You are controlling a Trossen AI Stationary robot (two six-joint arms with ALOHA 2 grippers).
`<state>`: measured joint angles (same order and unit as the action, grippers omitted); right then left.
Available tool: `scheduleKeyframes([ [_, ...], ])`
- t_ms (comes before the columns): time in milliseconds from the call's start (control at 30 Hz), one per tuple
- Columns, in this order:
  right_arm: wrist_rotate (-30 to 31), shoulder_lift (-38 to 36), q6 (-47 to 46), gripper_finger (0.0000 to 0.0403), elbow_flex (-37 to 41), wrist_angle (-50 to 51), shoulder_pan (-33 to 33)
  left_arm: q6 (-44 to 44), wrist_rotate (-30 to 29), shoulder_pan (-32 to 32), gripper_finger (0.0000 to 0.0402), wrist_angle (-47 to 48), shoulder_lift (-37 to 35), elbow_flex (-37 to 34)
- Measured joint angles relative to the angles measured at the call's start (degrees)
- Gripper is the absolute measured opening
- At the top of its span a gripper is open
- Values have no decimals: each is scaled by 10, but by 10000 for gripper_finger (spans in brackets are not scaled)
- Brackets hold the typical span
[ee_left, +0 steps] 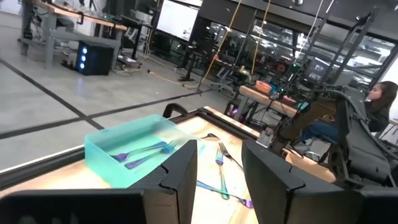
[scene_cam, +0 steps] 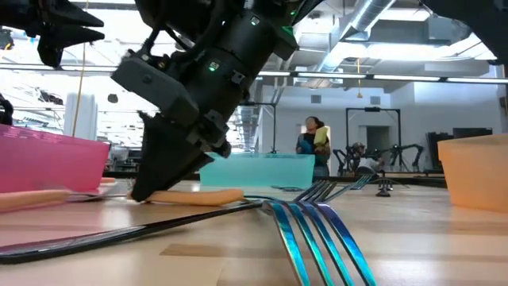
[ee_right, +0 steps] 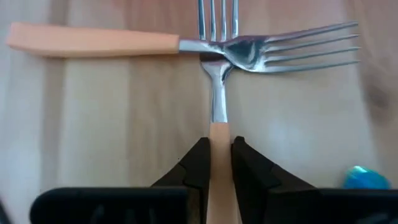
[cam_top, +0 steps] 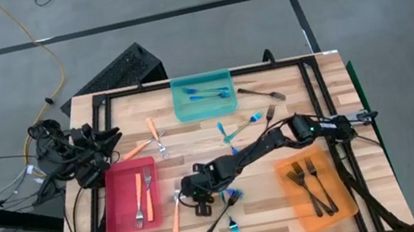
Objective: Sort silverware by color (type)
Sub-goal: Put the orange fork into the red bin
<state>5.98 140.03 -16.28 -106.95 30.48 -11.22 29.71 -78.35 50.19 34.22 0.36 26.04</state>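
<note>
A: Right gripper (ee_right: 217,163) found low over the table's (cam_top: 196,148) middle front, fingers (ee_right: 194,167) pinched on an orange-handled fork (ee_right: 218,134); tines crossed under a second orange fork (ee_right: 186,46).

B: Noted. Beyond?

A: Blue fork (scene_cam: 313,230) and dark fork (scene_cam: 135,236) lying nearest the front edge. Red tray (cam_top: 130,196) holding two orange forks, teal tray (cam_top: 203,96) blue ones, orange tray (cam_top: 313,187) dark ones. Left gripper (ee_left: 219,168) parked at far left, fingers spread

Right pincer (scene_cam: 147,187) down on orange-handled fork (scene_cam: 194,196); blue fork (scene_cam: 309,230) nearest
</note>
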Motion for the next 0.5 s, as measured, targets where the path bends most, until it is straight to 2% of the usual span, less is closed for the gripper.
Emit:
scheduleKeyframes([
  [233, 35, -12, -8, 74, 0, 66, 21, 62, 0, 0, 112, 44, 0, 0],
  [300, 67, -22, -8, 74, 1, 84, 26, 68, 0, 0, 112, 43, 0, 0],
  [433, 170, -40, -8, 73, 4, 140, 39, 90, 0, 0, 112, 43, 0, 0],
  [500, 183, -48, 3, 73, 6, 167, 46, 96, -2, 0, 112, 43, 0, 0],
])
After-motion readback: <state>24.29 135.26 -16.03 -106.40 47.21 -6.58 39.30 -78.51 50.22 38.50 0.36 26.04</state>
